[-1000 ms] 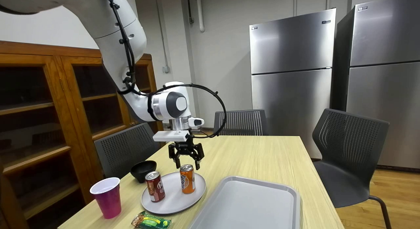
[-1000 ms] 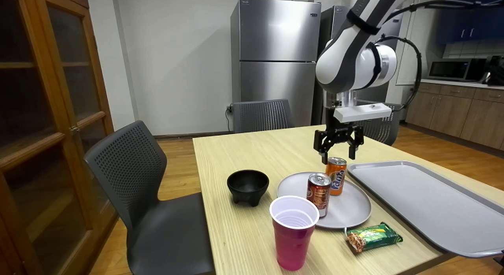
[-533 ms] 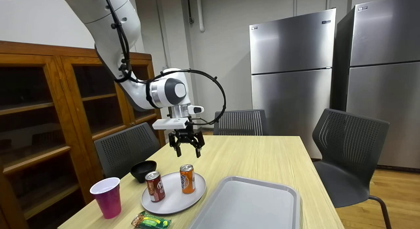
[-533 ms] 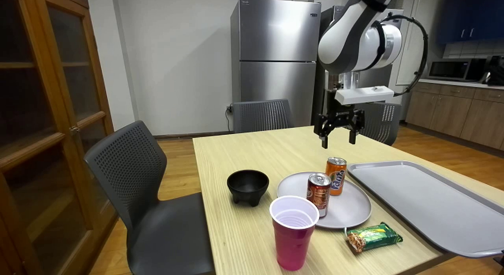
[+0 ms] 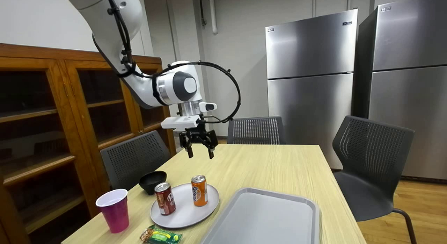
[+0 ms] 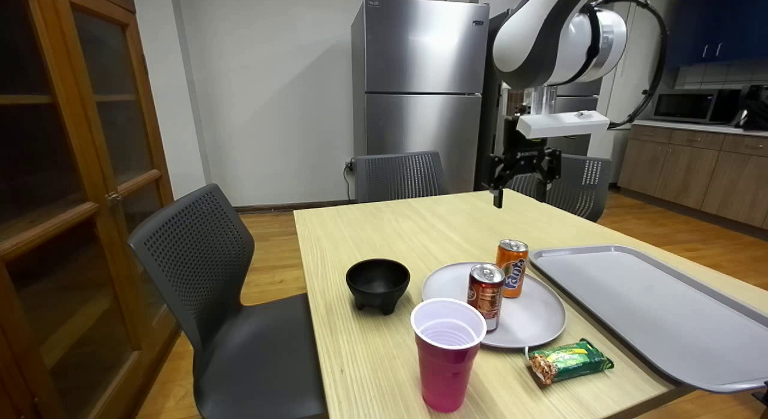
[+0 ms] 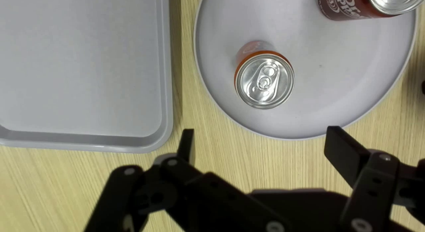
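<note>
My gripper hangs above the table in both exterior views, with its jaws apart and nothing between them. In the wrist view the gripper spans bare wood and the near edge of a round grey plate. Nearest below it, an orange Fanta can stands upright on that plate, untouched. A dark red Dr Pepper can also stands upright on the plate, cut off by the wrist view's top edge.
Beside the plate lies a grey rectangular tray. A black bowl, a magenta cup and a green snack packet surround the plate. Chairs stand around the table.
From just over the Fanta can, my gripper has risen well clear, drawing slightly back from the plate. Its jaws have stayed apart. Both cans and everything else on the table have kept their places.
</note>
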Controlling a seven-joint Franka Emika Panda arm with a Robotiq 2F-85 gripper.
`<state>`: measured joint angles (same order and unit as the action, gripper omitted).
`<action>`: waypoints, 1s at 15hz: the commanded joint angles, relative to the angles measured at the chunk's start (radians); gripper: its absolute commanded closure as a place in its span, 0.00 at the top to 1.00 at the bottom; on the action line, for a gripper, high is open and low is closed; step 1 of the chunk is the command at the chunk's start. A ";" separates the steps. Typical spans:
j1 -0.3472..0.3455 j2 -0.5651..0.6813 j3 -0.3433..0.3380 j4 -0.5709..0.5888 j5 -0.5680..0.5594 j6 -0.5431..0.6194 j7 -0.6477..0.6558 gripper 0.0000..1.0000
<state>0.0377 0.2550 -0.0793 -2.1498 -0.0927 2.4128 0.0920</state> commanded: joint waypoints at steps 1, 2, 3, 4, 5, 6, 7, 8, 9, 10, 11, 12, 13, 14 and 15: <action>-0.020 -0.086 0.006 -0.058 -0.014 -0.044 -0.005 1.00; -0.026 -0.102 0.008 -0.071 -0.006 -0.053 -0.015 1.00; -0.033 -0.116 0.012 -0.081 0.008 -0.075 -0.038 1.00; -0.038 -0.130 0.012 -0.091 0.009 -0.088 -0.048 1.00; -0.044 -0.149 0.013 -0.107 0.018 -0.099 -0.065 1.00; -0.049 -0.162 0.012 -0.117 0.022 -0.111 -0.075 1.00; -0.053 -0.178 0.011 -0.129 0.026 -0.120 -0.083 1.00; -0.058 -0.194 0.010 -0.142 0.029 -0.125 -0.087 1.00; -0.062 -0.211 0.009 -0.155 0.032 -0.130 -0.094 1.00; -0.066 -0.228 0.008 -0.170 0.032 -0.131 -0.100 1.00; -0.070 -0.242 0.006 -0.184 0.030 -0.130 -0.100 1.00; -0.073 -0.253 0.005 -0.193 0.024 -0.133 -0.100 1.00; -0.075 -0.261 0.003 -0.204 0.010 -0.127 -0.094 1.00; -0.071 -0.205 0.009 -0.161 0.012 -0.112 -0.071 1.00; -0.074 -0.216 0.008 -0.172 0.012 -0.112 -0.072 1.00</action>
<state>-0.0264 0.0387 -0.0810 -2.3236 -0.0802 2.3033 0.0200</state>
